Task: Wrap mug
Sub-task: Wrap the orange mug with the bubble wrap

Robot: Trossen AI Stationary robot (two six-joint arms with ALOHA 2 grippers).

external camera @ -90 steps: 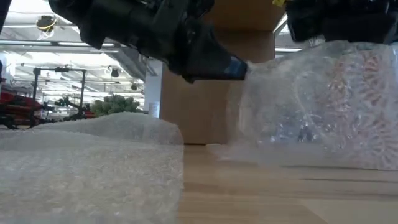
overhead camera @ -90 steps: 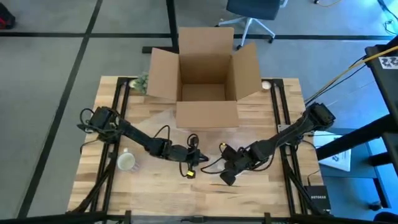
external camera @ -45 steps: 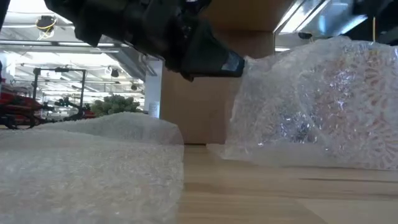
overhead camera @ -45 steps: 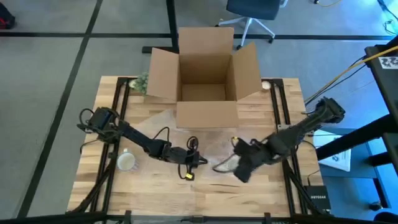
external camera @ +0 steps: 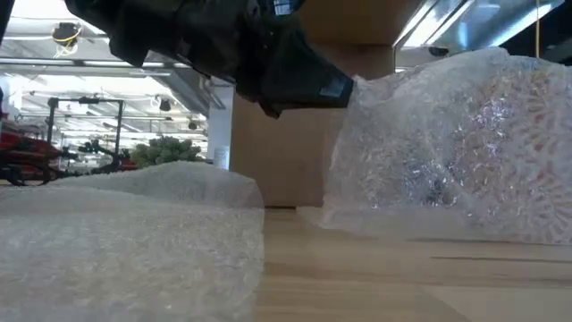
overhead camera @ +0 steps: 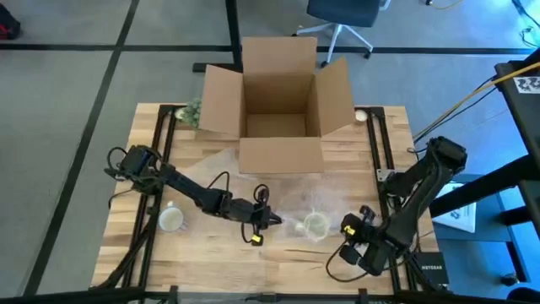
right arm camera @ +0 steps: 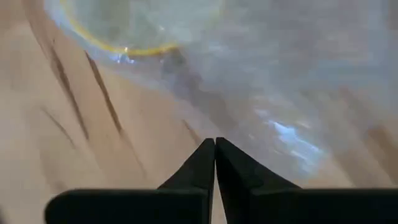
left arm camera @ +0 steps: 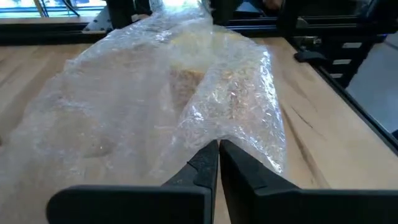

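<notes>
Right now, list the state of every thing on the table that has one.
Cardboard box: flaps open, upright.
Mug: under bubble wrap, mouth up.
Bubble wrap: draped loosely over the mug.
Second mug: bare, upright.
Left gripper: shut on the bubble wrap's edge.
Right gripper: shut, holding nothing.

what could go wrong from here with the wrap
The left gripper alone pinches the bubble wrap, by one edge; a slip could let the sheet spring off the mug.

The right gripper sits shut and clear of the wrap, so nothing steadies the mug if the left arm tugs.
</notes>
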